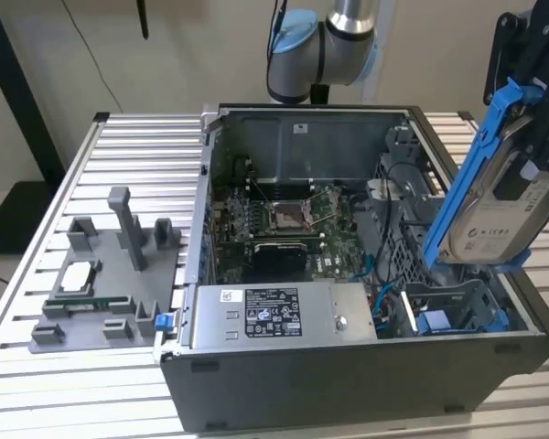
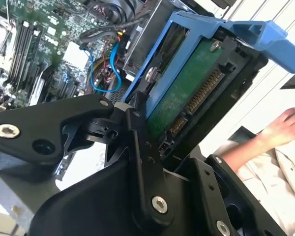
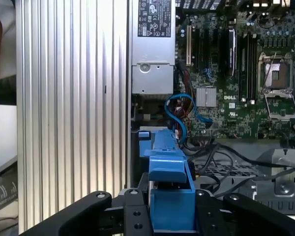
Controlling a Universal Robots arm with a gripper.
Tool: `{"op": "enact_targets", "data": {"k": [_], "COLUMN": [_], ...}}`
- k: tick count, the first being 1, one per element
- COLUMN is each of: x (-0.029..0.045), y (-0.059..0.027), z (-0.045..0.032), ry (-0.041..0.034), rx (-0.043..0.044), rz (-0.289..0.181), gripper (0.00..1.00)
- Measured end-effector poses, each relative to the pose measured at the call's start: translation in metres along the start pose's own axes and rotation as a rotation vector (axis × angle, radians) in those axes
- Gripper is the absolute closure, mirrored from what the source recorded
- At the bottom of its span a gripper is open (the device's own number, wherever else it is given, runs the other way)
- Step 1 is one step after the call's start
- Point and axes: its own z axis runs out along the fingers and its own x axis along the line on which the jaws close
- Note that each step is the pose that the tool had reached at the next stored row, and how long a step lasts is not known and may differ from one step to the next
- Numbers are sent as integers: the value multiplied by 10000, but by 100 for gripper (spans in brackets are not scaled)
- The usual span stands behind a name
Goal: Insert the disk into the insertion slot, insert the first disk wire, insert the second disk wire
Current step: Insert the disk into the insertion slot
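Robot arm's pincer (image 3: pixel 172 212) is clamped on the disk (image 1: pixel 499 215), its black fingers (image 3: pixel 132 214) pressing either side of the bright blue carrier, as seen in the first wrist view. The disk hangs tilted in the air over the near corner of the open computer case (image 1: pixel 348 384) at the exterior view's right, above the insertion slot (image 1: pixel 457 297) of the grey drive cage and apart from it. Blue cables (image 1: pixel 382 302) loop between the cage and the silver power-supply box (image 1: pixel 284 315) along the near wall, with the motherboard (image 1: pixel 284 219) farther back. A grey fixture tray (image 1: pixel 101 274) lies on the slatted table (image 1: pixel 128 137) at the exterior view's left. A person's hand (image 2: pixel 285 125) rests beside the rig in the second wrist view.
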Motion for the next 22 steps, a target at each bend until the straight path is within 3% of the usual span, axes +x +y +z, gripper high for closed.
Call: {"op": "enact_targets", "data": {"k": [22], "x": [42], "y": [-3], "z": [51], "ry": [1], "rx": [-1], "rz": [0], "gripper": [100]}}
